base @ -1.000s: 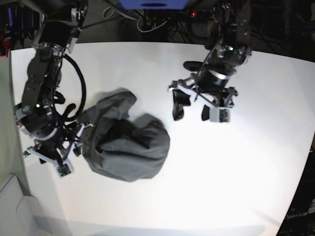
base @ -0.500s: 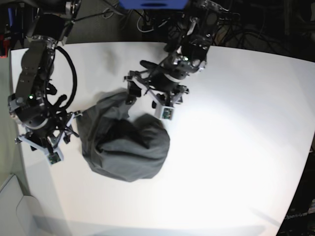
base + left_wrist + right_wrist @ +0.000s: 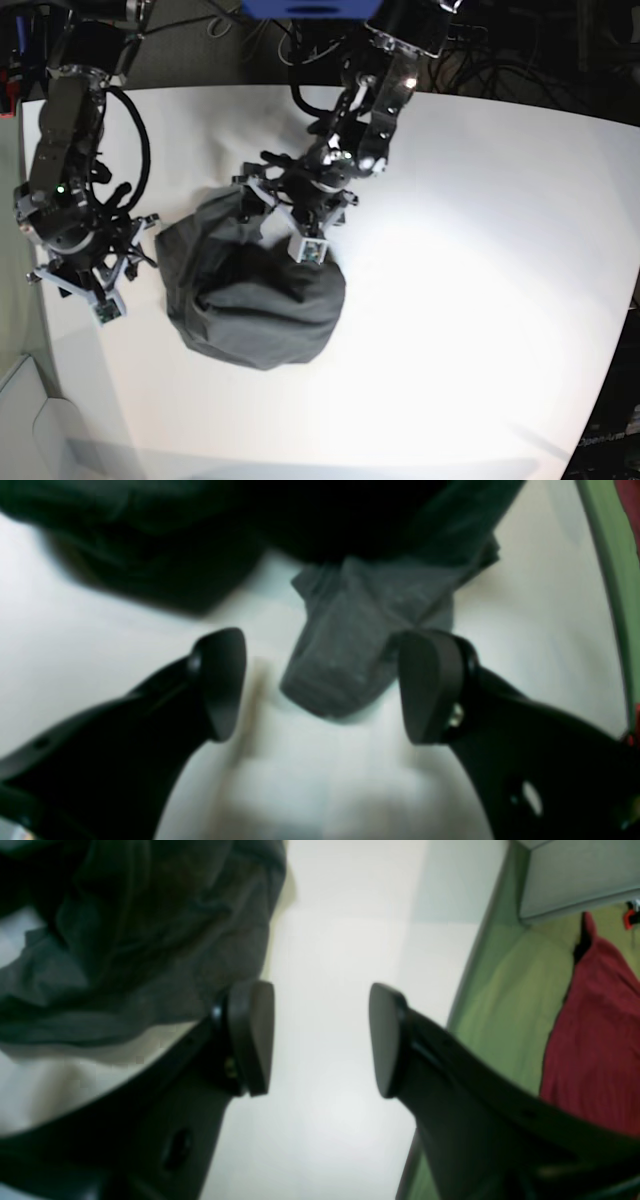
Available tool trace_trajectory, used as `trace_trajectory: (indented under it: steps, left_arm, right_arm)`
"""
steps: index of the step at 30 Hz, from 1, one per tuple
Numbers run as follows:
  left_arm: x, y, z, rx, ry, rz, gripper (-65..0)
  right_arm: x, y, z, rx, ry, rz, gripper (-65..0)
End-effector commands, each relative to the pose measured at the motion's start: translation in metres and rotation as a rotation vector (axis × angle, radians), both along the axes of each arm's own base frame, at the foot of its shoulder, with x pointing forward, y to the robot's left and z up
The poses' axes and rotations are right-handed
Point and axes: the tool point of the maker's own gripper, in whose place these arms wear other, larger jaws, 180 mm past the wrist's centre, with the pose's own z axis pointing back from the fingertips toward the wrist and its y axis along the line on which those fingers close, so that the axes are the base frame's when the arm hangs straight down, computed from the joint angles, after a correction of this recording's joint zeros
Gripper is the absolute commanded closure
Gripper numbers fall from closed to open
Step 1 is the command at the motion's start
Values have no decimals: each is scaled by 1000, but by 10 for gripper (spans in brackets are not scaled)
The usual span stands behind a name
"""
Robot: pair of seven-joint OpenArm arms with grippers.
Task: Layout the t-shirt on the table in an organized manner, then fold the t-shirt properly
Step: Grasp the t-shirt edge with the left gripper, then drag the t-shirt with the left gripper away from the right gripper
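- Since a second ago the left gripper point(image 3: 272, 205) has been carried from open table on the base view's right across to the upper edge of the t-shirt point(image 3: 250, 295).
- The right gripper point(image 3: 112, 262) has been drawn slightly back from the shirt's left edge toward the table's side; the shirt's heap is unchanged in outline.
- In the left wrist view the left gripper point(image 3: 320, 685) is seen wide open, its jaws standing either side of a protruding flap of the t-shirt point(image 3: 350, 645); the flap is close against one pad, but contact cannot be told, and nothing is gripped.
- In the right wrist view the right gripper point(image 3: 320, 1040) is seen well open and empty over bare table point(image 3: 340, 965), with the t-shirt point(image 3: 130, 940) just beside one finger.
- The finger pads point(image 3: 430, 685) are matte black, smooth and rounded.
- The table point(image 3: 480, 300) is white, smooth and glossy, with a curved edge.
- The shirt is dark charcoal cloth, soft and finely woven, crumpled into a rounded, deeply creased mound.
- It lies on the left half of the table in the base view, between the two grippers.
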Motion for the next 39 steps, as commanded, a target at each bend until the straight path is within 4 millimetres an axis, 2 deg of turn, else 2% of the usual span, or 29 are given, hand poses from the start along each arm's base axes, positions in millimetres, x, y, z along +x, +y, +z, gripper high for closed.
trace_trajectory:
  steps: [1, 6, 12, 13, 14, 16, 18, 21, 23, 25, 29, 30, 31, 34, 36, 39]
  left_arm:
    - [5, -14, 12, -26, -34, -25, -458]
    - [-2, -39, 6, -9, -53, -102, -458]
    - [-6, -45, -6, -13, -71, -105, -448]
    - [-5, -45, -6, -15, -75, -103, -419]
    - [-5, -45, -6, -15, -76, -102, -365]
    - [-2, -41, -4, -14, -74, -89, -201]
    - [3, -35, -1, -19, -78, -65, 0]
    - [13, -15, 6, -13, -92, -22, -37]
    - [14, -3, 18, -7, -106, -18, -5]
    - [22, 14, 51, -16, -172, 1, -8]
    - [35, 49, 141, -52, -363, 62, -9]
    - [36, 52, 161, -60, -406, 65, -9]
    - [39, 61, 169, -43, -432, 68, -9]
    - [45, 88, 171, 18, -468, 92, -9]
    - [43, 101, 185, 9, -514, 125, -9]
    - [48, 138, 197, 35, -568, 216, -9]
  right_arm:
    - [7, -2, 15, -9, -52, 5, -313]
    - [7, -2, 15, -9, -50, 5, -313]
    - [1, -2, 8, -9, -32, 5, -313]
    - [1, -3, 9, -12, -33, 7, -313]
    - [1, -5, 9, -22, -31, 6, -313]
    - [1, -7, 10, -26, -31, 6, -313]
    - [1, -8, 10, -29, -31, 5, -313]
    - [2, -8, 11, -29, -33, 5, -313]
    - [2, -8, 11, -29, -34, 6, -313]
    - [2, -7, 11, -27, -37, 7, -313]
    - [3, -5, 12, -22, -40, 9, -313]
    - [3, -4, 12, -22, -38, 9, -313]
    - [4, -3, 12, -19, -39, 11, -313]
    - [4, -1, 11, -10, -42, 14, -313]
    - [4, 1, 10, -7, -41, 15, -313]
    - [5, 0, 11, -8, -41, 13, -313]
